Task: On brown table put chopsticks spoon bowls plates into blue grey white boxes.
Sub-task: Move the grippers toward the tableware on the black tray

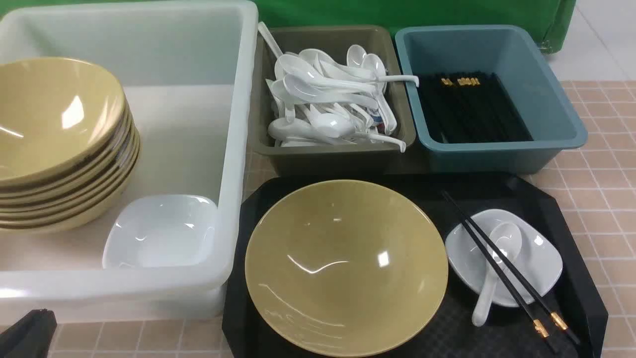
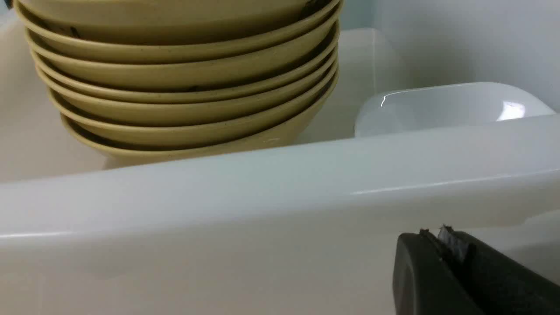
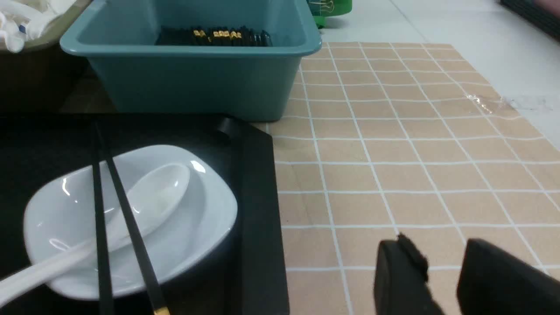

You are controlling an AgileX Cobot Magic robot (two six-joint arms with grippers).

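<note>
green backdrop, pale tile-patterned table top at rt

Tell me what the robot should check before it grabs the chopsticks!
1. Chopsticks on top, nothing covering them: ok.
2. Right gripper open and empty: ok.
3. Right gripper lined up over the chopsticks: not ok, it is over the table, beside the tray.
4. Blue box has room for more: ok.
5. Left gripper out of the way, by the white box: ok.
6. Spoon free to lift first: not ok, the chopsticks cross it.
</note>
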